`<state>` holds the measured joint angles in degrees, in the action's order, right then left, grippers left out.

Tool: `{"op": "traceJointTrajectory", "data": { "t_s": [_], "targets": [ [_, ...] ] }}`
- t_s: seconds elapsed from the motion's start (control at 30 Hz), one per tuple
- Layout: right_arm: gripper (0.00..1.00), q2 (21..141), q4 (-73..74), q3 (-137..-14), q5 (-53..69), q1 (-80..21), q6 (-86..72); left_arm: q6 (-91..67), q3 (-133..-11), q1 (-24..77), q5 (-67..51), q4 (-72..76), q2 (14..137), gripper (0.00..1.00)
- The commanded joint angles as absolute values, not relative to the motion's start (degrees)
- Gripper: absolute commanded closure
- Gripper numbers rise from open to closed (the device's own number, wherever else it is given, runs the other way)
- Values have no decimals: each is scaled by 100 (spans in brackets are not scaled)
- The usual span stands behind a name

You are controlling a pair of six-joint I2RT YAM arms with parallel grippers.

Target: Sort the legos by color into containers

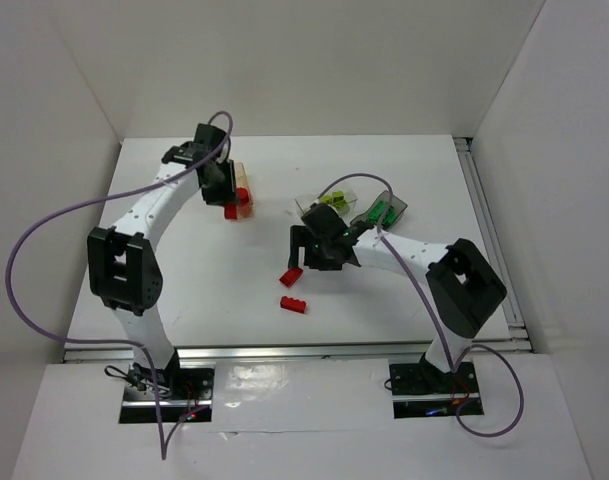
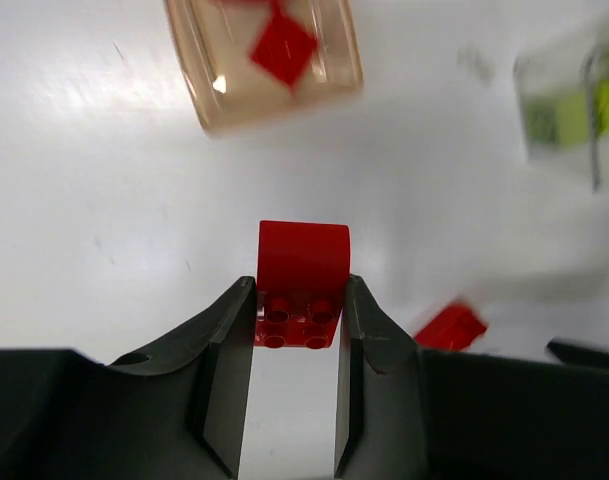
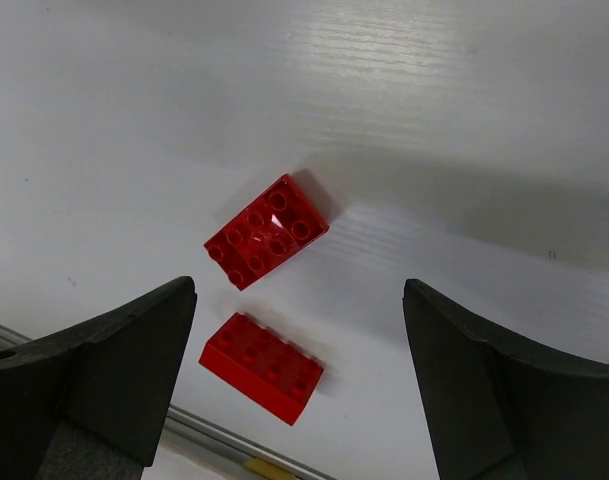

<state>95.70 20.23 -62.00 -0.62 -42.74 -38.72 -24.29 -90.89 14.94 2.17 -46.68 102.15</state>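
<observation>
While a red lego [image 2: 302, 285] is clamped in the left jaws, two loose legos [image 3: 267, 232] [image 3: 261, 367] are framed by the wide-spread right jaws; the peach container [image 2: 329, 92] is cropped.

A white counter [image 1: 384, 300] sits under bright, even light. Plain white walls [image 1: 314, 60] rise beyond the left claw [image 1: 228, 203] and right claw [image 1: 304, 262]; a metal rail [image 1: 489, 230] runs right of the right claw.

1. We are seeing the peach translucent plastic box [image 1: 245, 178] left of the clear plastic box [image 1: 319, 200], the smoky grey plastic box [image 1: 389, 212] just right of that.
2. We are finding two red studded plastic bricks [image 1: 291, 277] [image 1: 293, 305] before the clear box, a third red brick [image 2: 302, 275] before the peach box.
</observation>
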Motion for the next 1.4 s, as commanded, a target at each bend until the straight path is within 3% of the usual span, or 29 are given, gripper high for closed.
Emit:
{"op": "traceJointTrajectory", "data": {
  "t_s": [0.0, 0.37, 0.43, 0.47, 0.5, 0.53, 0.6, 1.03, 1.23, 1.37],
  "targets": [
    [8, 9790, 2030, -6504, -237, -4333, -4236, -2329, -9894, 1134, 387, -4808, 10818, 77],
    [6, 10485, 2180, -7066, -369, -4553, -4676, -2452, -12901, 712, 395, -5098, 13086, 77],
    [7, 10590, 2180, -7119, -308, -4553, -4676, -2452, -13252, 712, 396, -5098, 13349, 72],
    [7, 10591, 2180, -7180, -308, -4553, -4676, -2452, -13341, 642, 396, -5098, 13411, 66],
    [9, 10660, 2232, -7181, -308, -4553, -4676, -2452, -13403, 642, 396, -5098, 13412, 33],
    [10, 10731, 2232, -7181, -308, -4553, -4676, -2452, -13456, 642, 230, -5037, 13473, 18],
    [14, 10801, 2232, -7242, -255, -4605, -4676, -2452, -13456, 642, 89, -4967, 13395, 1],
    [50, 10907, 2232, -7356, -413, -4763, -4729, -2347, -12051, 800, -220, -4649, 11226, 0],
    [61, 10907, 2285, -7417, -579, -4816, -4668, -2470, -10821, 800, -97, -4535, 10390, 0],
    [61, 10723, 2399, -7541, -790, -4816, -4545, -2470, -10162, 800, 52, -4535, 9950, 0]
  ]
}}
